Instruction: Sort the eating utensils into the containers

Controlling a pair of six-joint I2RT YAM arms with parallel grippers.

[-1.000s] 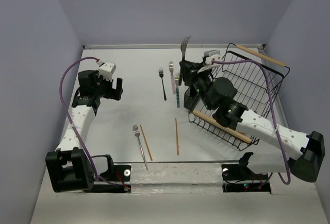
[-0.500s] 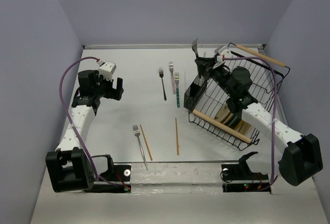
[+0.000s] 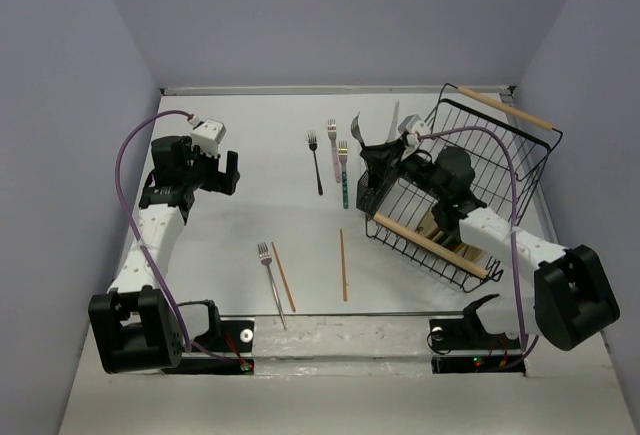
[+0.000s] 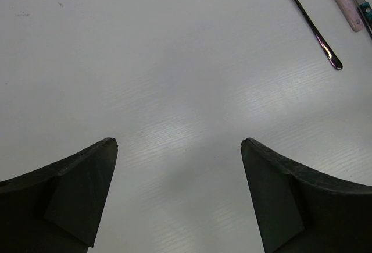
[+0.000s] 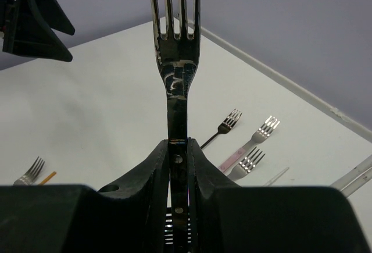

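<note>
It was a robotics lab's test cell: a white desk [image 3: 230,245] boxed in on three sides by plain lavender walls [image 3: 330,15], with the left arm [image 3: 150,240] and right arm [image 3: 500,235] bolted at its near edge, purple cables [image 3: 121,170] looping from their bases.

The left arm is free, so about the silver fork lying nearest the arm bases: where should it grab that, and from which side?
Take the silver fork by its slim handle, near the tail end, coming straight down with the open left gripper, jaws across the handle. It lies flat, and a brown chopstick runs close alongside, so the tail probably gives most room.
</note>
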